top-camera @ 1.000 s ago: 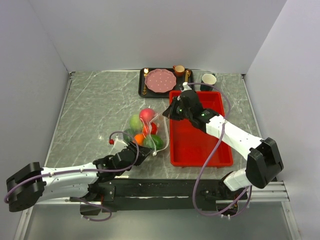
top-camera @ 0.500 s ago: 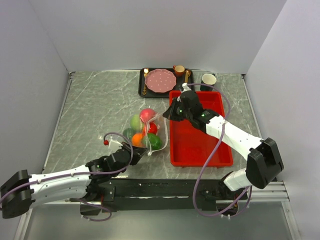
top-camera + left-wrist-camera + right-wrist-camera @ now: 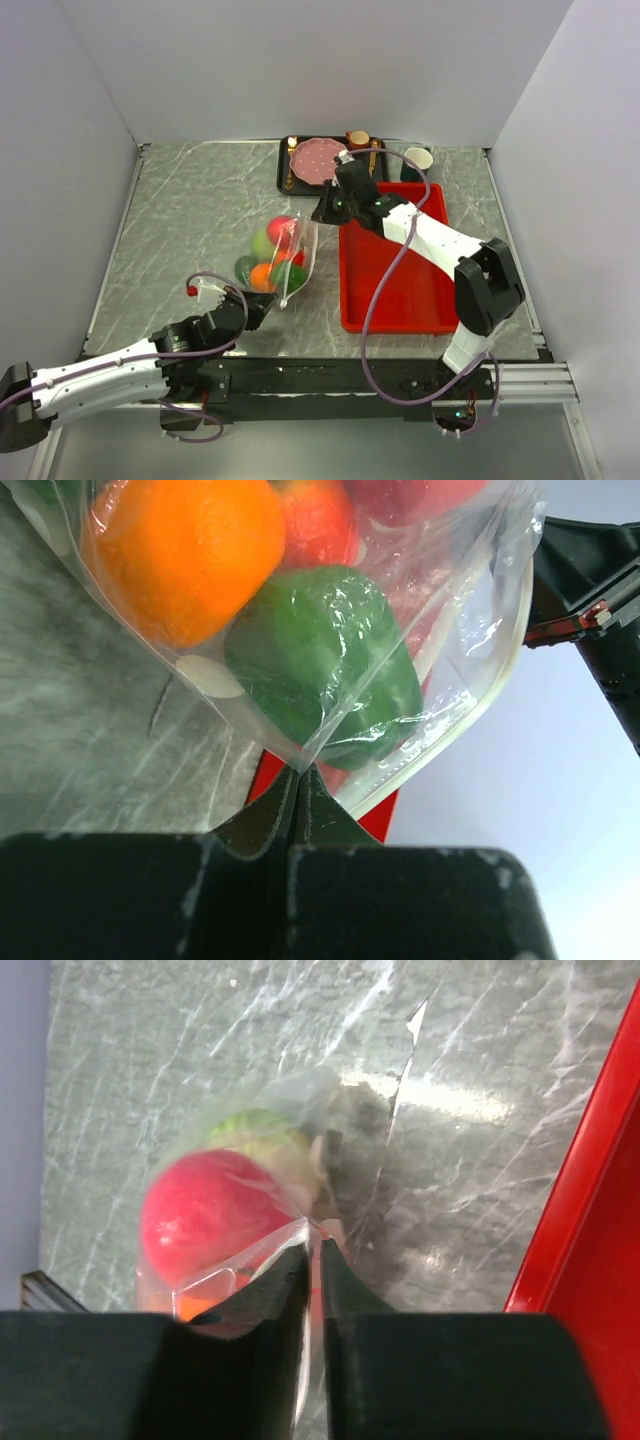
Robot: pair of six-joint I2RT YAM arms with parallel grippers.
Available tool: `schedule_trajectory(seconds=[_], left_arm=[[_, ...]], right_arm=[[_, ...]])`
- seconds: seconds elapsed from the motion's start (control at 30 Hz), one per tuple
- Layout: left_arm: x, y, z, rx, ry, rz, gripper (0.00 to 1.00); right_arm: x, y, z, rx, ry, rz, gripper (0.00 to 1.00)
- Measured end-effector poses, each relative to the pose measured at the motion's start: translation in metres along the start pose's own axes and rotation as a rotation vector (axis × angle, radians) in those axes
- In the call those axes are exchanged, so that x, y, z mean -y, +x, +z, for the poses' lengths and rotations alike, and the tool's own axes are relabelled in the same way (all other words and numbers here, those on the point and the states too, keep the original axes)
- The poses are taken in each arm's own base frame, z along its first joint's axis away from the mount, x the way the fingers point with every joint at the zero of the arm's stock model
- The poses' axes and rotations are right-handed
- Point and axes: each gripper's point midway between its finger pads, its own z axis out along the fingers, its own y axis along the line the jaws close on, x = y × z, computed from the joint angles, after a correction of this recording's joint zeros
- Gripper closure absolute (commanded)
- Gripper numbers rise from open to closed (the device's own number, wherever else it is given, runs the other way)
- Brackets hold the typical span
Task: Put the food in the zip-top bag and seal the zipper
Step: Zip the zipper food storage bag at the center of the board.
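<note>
Though the food [image 3: 190, 550] sat inside the bag [image 3: 285, 255], held up beside the tray [image 3: 400, 290], sealing seemed left to do. The left gripper [image 3: 298, 772] clamped the near corner. The right gripper [image 3: 312, 1245], barely parted, pinched the far edge. Whether the zipper [image 3: 483, 718] was closed was unclear.

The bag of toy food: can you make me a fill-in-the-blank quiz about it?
Inside the zip-top bag, beside the orange, lies a green ___. The tray to the right of the bag is ___. The plate at the table's far edge is ___.
Missing: pepper, red, pink.
</note>
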Motion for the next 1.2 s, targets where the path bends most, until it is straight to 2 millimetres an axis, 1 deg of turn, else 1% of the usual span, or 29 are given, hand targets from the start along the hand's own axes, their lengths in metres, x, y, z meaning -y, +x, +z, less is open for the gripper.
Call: schedule_trajectory(seconds=[0.03,0.07,0.13,0.2,0.27,0.3,0.33,0.4,0.43,0.5,0.53,0.6,0.67,0.77,0.83,0.9,0.93,0.97,1.03,1.2], left_arm=[[-0.001,-0.002,0.0,0.008,-0.004,0.003,0.99],[-0.002,-0.003,0.0,0.015,-0.006,0.004,0.99],[-0.003,-0.005,0.001,0.028,-0.01,0.009,0.99],[-0.006,-0.006,0.003,0.039,-0.021,0.02,0.99],[-0.008,-0.006,0.005,0.048,-0.032,0.032,0.99],[-0.009,-0.006,0.006,0.053,-0.038,0.037,0.99],[-0.009,-0.006,0.007,0.056,-0.042,0.041,0.99],[-0.009,-0.005,0.009,0.058,-0.046,0.052,0.99],[-0.009,-0.005,0.009,0.059,-0.047,0.055,0.99],[-0.007,-0.004,0.01,0.06,-0.048,0.064,0.99],[-0.006,-0.004,0.011,0.061,-0.047,0.069,0.99],[-0.004,-0.003,0.012,0.062,-0.047,0.077,0.98],[-0.002,-0.003,0.013,0.062,-0.047,0.086,0.98],[0.0,-0.004,0.015,0.066,-0.045,0.096,0.98],[0.002,-0.004,0.016,0.067,-0.042,0.097,0.98],[0.003,-0.005,0.018,0.065,-0.04,0.102,0.98],[0.004,-0.005,0.019,0.064,-0.039,0.101,0.98],[0.004,-0.005,0.019,0.063,-0.041,0.105,0.98],[0.005,-0.003,0.021,0.058,-0.042,0.114,0.99],[0.009,0.005,0.026,0.032,-0.043,0.135,0.99]], right_arm=[[0.001,-0.001,0.001,-0.003,0.004,-0.002,0.44],[0.001,-0.002,0.001,-0.003,0.008,-0.003,0.39],[0.005,-0.005,-0.001,0.003,0.018,-0.002,0.24],[0.009,-0.008,-0.007,0.018,0.022,0.003,0.23],[0.015,-0.007,-0.02,0.031,0.031,0.009,0.23],[0.018,-0.005,-0.029,0.042,0.035,0.014,0.24],[0.019,-0.005,-0.038,0.051,0.034,0.019,0.28],[0.018,-0.003,-0.06,0.082,0.015,0.028,0.32],[0.016,-0.001,-0.072,0.097,0.001,0.033,0.37],[0.014,0.002,-0.094,0.127,-0.027,0.04,0.42],[0.013,0.004,-0.101,0.138,-0.039,0.045,0.46],[0.012,0.01,-0.112,0.144,-0.061,0.05,0.46],[0.014,0.021,-0.116,0.121,-0.073,0.065,0.46],[0.013,0.041,-0.115,0.069,-0.095,0.092,0.46],[0.012,0.06,-0.114,0.025,-0.106,0.11,0.46],[0.008,0.088,-0.116,-0.033,-0.127,0.12,0.47],[0.004,0.103,-0.119,-0.062,-0.144,0.125,0.5],[0.001,0.111,-0.121,-0.076,-0.152,0.129,0.51],[-0.01,0.129,-0.126,-0.112,-0.188,0.136,0.53],[-0.037,0.151,-0.128,-0.148,-0.258,0.157,0.54]])
